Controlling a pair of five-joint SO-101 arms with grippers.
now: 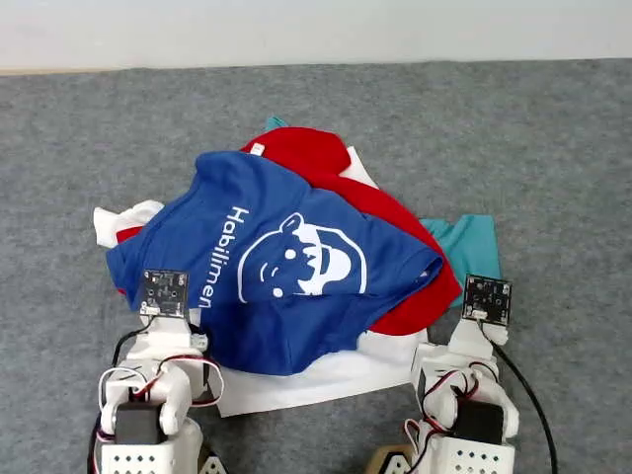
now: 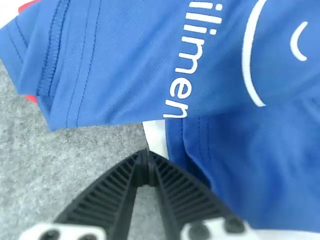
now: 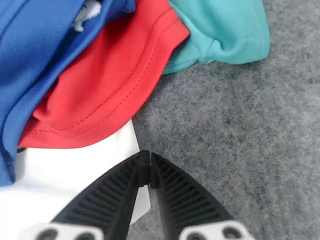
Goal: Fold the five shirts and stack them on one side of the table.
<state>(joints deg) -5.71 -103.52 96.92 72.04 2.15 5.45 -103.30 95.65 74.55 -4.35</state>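
A loose pile of shirts lies in the middle of the grey table. On top is a blue shirt (image 1: 276,267) with a white face print, spread over a red shirt (image 1: 395,222), a white shirt (image 1: 326,380) and a teal shirt (image 1: 469,242). My left gripper (image 2: 148,162) is shut and holds nothing, hovering at the blue shirt (image 2: 150,65) hem where a strip of white shirt (image 2: 156,135) shows. My right gripper (image 3: 149,165) is shut too, over the white shirt (image 3: 65,175) corner, near the red shirt (image 3: 110,85) and teal shirt (image 3: 220,30).
Both arm bases stand at the table's near edge, left arm (image 1: 158,385) and right arm (image 1: 474,385). Bare grey felt (image 1: 563,178) surrounds the pile on the far side and on both sides. A pale wall (image 1: 316,30) borders the far edge.
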